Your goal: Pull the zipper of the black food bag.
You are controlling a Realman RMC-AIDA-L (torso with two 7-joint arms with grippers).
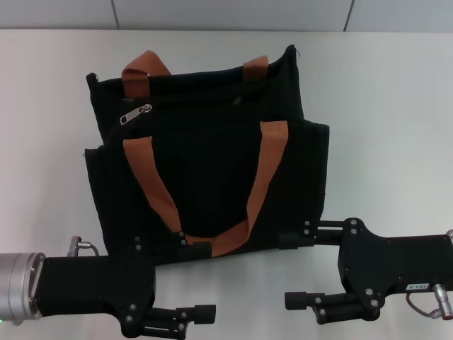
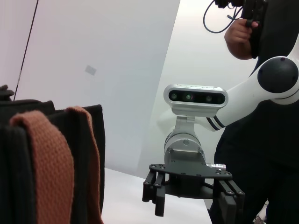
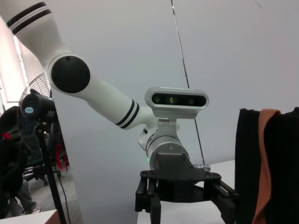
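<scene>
White tabletop (image 1: 382,127) is carrying everything. Both grippers are sitting low at the near edge, fingers spread wide and holding nothing: left gripper (image 1: 202,281) with one fingertip just touching the black food bag (image 1: 205,177), right gripper (image 1: 294,270) likewise beside its front corner. Beyond the left gripper, the zipper (image 1: 135,114) is lying along the bag's upper edge.
</scene>
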